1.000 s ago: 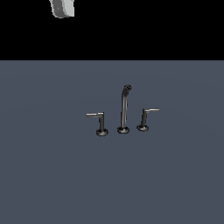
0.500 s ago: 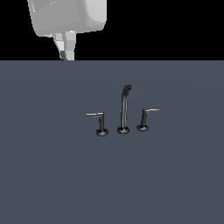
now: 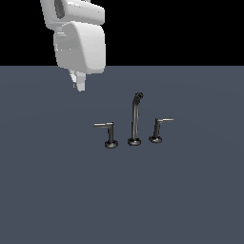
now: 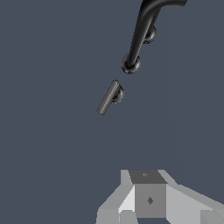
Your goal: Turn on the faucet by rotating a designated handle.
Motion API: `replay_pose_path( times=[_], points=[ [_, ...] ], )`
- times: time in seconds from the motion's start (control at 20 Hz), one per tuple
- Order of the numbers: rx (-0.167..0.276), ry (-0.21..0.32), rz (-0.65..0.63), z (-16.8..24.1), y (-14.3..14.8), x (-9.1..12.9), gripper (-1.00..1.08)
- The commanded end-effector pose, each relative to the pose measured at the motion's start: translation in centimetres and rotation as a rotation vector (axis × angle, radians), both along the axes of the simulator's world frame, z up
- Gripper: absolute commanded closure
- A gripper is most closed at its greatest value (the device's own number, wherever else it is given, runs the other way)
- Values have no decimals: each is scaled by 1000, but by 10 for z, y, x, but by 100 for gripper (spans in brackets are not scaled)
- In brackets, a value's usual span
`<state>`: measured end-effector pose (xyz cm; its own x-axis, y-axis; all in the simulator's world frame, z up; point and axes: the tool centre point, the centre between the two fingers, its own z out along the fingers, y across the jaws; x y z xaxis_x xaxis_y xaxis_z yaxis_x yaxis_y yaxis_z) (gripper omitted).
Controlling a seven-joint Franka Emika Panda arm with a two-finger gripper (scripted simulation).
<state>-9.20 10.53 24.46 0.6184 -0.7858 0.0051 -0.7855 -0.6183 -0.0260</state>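
The dark metal faucet stands on the grey surface as three pieces. The tall curved spout point(image 3: 135, 119) is in the middle. The handle point(image 3: 110, 134), whose bar points to the exterior view's left, stands beside it; it also shows in the wrist view point(image 4: 110, 96). The twin handle point(image 3: 156, 129) has its bar pointing right. My gripper point(image 3: 78, 85) hangs above the surface, well up and to the left of the handle in the exterior view, touching nothing. Its fingers look pressed together and empty. In the wrist view the gripper point(image 4: 150, 192) is apart from the spout point(image 4: 136, 41).
The flat grey surface point(image 3: 57, 190) spreads all around the faucet. My white arm links point(image 3: 78, 43) reach down from the top left of the exterior view. Nothing else stands on the surface.
My arm has come down into the exterior view from the top and shifted right, bringing the gripper lower and closer to the faucet. The faucet has not moved.
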Motion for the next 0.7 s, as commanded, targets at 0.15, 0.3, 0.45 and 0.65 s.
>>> replay_pose_path(
  times=[0.15, 0.3, 0.45, 0.65],
  points=[
    [1, 4, -101, -29, 2, 23, 108],
    [1, 7, -154, -45, 1, 35, 108],
    [0, 10, -210, -61, 0, 47, 108],
    [-3, 14, -287, -83, -3, 64, 108]
  ],
)
